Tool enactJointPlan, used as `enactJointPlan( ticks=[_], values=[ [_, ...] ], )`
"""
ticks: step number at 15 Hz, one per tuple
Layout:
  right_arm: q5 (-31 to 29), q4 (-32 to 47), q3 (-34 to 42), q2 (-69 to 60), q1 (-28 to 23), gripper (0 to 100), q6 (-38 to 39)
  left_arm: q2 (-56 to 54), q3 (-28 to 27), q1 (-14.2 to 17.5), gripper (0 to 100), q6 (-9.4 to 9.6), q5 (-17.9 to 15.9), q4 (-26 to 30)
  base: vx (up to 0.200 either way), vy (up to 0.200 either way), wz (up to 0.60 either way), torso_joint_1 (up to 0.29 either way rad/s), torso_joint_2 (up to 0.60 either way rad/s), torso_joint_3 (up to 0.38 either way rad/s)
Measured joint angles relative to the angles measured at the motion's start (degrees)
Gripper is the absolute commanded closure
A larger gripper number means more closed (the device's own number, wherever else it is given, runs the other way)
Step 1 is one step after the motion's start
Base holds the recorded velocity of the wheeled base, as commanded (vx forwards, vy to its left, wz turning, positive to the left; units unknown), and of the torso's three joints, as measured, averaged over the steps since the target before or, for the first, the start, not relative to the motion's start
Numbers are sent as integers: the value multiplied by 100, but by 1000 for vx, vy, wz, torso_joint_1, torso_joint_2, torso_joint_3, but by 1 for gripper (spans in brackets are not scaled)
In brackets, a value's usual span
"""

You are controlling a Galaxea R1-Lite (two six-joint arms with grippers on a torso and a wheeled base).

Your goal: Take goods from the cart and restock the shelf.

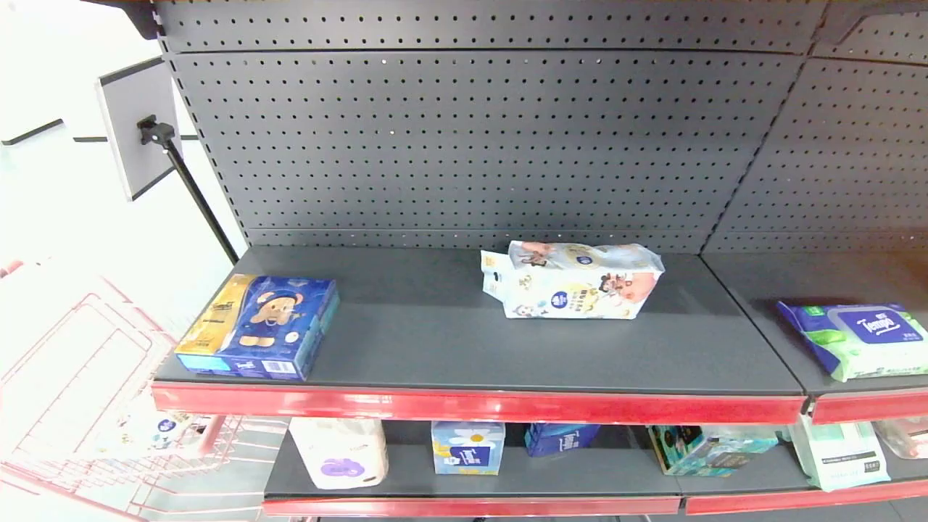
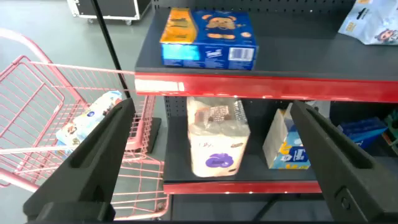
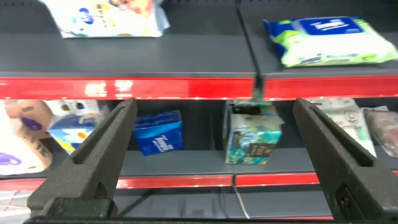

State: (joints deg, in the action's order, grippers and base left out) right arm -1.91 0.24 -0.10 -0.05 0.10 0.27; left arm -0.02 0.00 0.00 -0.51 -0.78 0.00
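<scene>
Fingers [image 2: 93, 155] of the left hand [image 2: 212, 106] stand spread wide, released, with nothing between them. Straight beyond this hand a white roll pack [image 2: 217, 140] stands on the lower board of the shelf [image 1: 449, 333]. Higher ahead of it a blue tissue box [image 1: 257, 326] lies flat near the upper board's red front edge. The pink wire cart [image 1: 65, 341] stands ahead of this hand toward the robot's left, with a pale pack [image 2: 87, 118] lying inside. The right hand [image 3: 214, 102] is likewise released and empty. Ahead of it on the lower board stand a blue pack [image 3: 158, 134] and a green-blue box [image 3: 252, 134], near each other but apart. Higher ahead, a white printed pack [image 1: 573, 279] and a wipes pack [image 1: 855, 337] lie well apart.
</scene>
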Motion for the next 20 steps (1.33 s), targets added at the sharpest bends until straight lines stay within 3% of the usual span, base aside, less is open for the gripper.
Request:
enactJointPlan(
  ticks=[20],
  values=[
    [0, 2, -1, 0, -2, 0, -2, 0, 0, 0, 0, -9, -1, 0, 0, 200, 0, 3, 3, 2]
  ],
)
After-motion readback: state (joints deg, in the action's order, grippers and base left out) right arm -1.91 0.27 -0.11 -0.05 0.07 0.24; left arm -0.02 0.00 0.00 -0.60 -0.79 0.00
